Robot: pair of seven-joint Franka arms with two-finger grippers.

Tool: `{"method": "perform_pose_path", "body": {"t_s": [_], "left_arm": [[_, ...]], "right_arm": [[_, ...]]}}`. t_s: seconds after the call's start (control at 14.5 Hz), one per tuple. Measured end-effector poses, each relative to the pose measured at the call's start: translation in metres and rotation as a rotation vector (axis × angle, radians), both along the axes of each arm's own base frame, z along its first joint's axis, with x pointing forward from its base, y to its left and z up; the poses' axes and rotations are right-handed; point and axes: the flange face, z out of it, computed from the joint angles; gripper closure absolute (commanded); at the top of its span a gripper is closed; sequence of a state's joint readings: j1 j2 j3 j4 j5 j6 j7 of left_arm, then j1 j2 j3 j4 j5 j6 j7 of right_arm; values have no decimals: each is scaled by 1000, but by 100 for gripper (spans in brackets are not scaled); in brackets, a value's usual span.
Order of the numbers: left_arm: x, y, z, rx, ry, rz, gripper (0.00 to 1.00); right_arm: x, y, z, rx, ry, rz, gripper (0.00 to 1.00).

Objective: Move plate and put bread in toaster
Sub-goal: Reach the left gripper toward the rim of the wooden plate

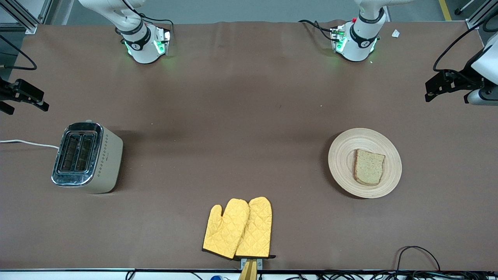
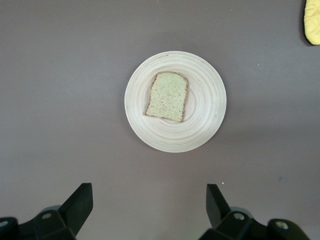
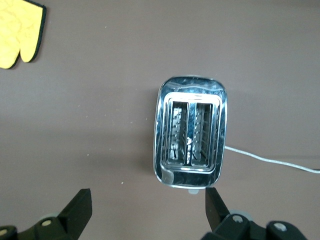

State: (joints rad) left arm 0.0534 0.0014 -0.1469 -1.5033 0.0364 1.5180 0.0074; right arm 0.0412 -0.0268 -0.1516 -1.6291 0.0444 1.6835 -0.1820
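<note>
The left gripper (image 2: 149, 212) hangs high over the table near the left arm's end, fingers spread wide and holding nothing, looking straight down on the plate (image 2: 200, 120), likely parked there to sight its target. The bread (image 2: 168, 96) lies flat on the plate, a little off centre, its whole outline exposed for a pick. The right gripper (image 3: 148, 215) is likewise wide apart and empty, poised high above the toaster (image 3: 191, 131) at the right arm's end, whose two slots face up and look vacant. Both arms wait; nothing of the task looks begun. A pair of yellow oven mitts (image 1: 238, 228) lies near the front camera, between plate and toaster. In the front view each gripper is cut off by the frame edge, and the toaster's cord (image 1: 27, 143) runs out of view
</note>
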Motion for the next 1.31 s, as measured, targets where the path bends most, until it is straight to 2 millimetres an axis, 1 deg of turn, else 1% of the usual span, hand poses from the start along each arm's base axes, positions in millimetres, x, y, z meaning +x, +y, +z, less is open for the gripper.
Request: {"method": "perform_pose_path", "body": {"t_s": [0.14,0.34,0.41,0.48,0.55,0.69,0.76,0.83,0.89,0.96,1.1,1.17,1.24,1.31], "left_arm": [[0,0,1,-2,-1,-1,0],[2,8,-1,-16,3,15,0],[5,14,-5,-31,10,28,0],[11,26,-12,-59,18,50,0],[19,44,-24,-110,32,70,0],[43,92,-59,-237,36,86,0],[56,117,-80,-287,27,86,0],[67,137,-103,-330,19,77,0],[78,151,-127,-361,16,68,0],[86,161,-150,-381,19,60,0],[101,172,-194,-433,28,51,0],[105,180,-216,-484,31,55,4],[108,192,-239,-552,31,58,7],[108,207,-265,-630,24,55,8]], "right_arm": [[8,-1,-5,-7,-22,-1,0],[9,0,0,-12,-42,-1,0],[9,0,2,-12,-46,-1,0],[9,0,4,-13,-50,-1,0],[9,0,5,-13,-52,-1,0],[9,-1,5,-13,-52,-1,0],[9,-1,5,-13,-52,-2,0],[9,-2,5,-14,-52,-4,0],[8,-4,5,-15,-51,-4,0],[8,-6,5,-16,-47,-3,0],[6,-10,3,-16,-31,-6,0],[5,-13,3,-16,-28,-9,0],[5,-15,3,-17,-28,-10,0],[5,-16,3,-20,-28,-11,0]]}}
